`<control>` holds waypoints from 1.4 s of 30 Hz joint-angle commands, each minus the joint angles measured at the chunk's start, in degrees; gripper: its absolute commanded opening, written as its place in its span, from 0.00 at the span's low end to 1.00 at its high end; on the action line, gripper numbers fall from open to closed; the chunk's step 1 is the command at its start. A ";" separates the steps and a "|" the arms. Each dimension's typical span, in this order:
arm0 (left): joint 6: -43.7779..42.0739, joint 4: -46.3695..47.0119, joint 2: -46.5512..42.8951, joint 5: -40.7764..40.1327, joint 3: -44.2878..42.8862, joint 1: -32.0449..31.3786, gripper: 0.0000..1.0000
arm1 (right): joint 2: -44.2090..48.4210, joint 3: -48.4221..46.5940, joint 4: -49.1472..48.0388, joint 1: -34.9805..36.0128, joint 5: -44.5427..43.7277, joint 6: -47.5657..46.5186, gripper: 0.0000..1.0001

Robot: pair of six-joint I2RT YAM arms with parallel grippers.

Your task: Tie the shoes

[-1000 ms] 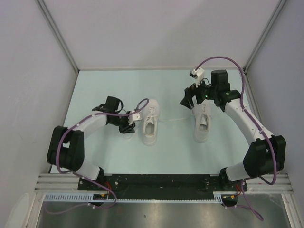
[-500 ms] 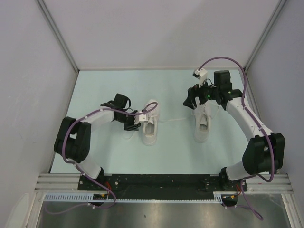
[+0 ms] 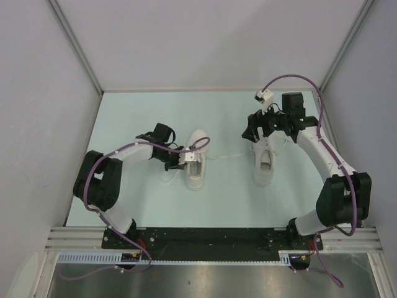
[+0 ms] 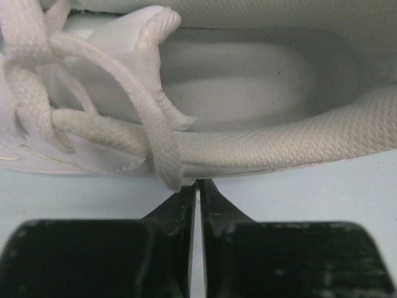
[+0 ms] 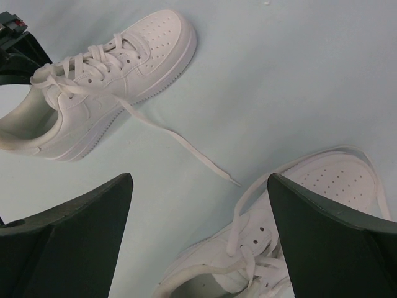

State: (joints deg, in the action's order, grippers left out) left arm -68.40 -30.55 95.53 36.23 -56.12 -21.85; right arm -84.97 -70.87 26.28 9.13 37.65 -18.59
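the shoes (image 3: 196, 167) were all white, with white woven laces (image 4: 155, 130) and dotted toes. the desk (image 3: 223, 118) was pale mint. the left claw (image 4: 196, 186) and right claw (image 5: 198, 186) were black, the cables (image 3: 291, 77) purple.

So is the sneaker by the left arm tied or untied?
Untied: one lace end trails loose across the table, and no bow shows on the sneaker.

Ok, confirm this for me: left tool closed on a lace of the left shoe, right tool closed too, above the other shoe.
One thing is wrong. The right tool is open, not closed: the right wrist view shows its fingers wide apart above the right shoe. The rest holds: the left tool is closed on the lace of the left shoe.
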 commanded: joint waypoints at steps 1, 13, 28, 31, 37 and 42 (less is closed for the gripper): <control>1.24 2.07 -1.04 3.14 -1.89 -0.22 0.02 | 0.07 -1.20 0.70 -0.60 1.02 -1.01 0.95; 8.63 -3.38 -14.66 10.52 -3.64 3.56 0.00 | -2.21 -1.29 1.76 0.98 3.22 -1.18 0.89; 34.46 13.48 -15.55 17.65 -4.62 3.39 0.00 | -7.93 -1.29 -3.08 6.17 5.51 3.91 0.71; 42.61 19.63 -14.76 17.47 -3.91 3.21 0.00 | -9.68 -1.29 -3.17 6.78 5.68 4.52 0.63; 50.37 27.55 -13.61 16.68 -2.51 3.21 0.00 | -13.11 -1.29 -3.34 10.47 3.58 4.00 0.58; 51.00 27.91 -13.61 16.51 -1.71 3.21 0.00 | -15.66 -1.29 -3.34 13.20 -3.62 1.45 0.55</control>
State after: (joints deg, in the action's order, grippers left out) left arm -21.02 -7.05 82.11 50.37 -58.57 -18.37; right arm -99.18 -70.87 24.47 20.49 39.70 -15.22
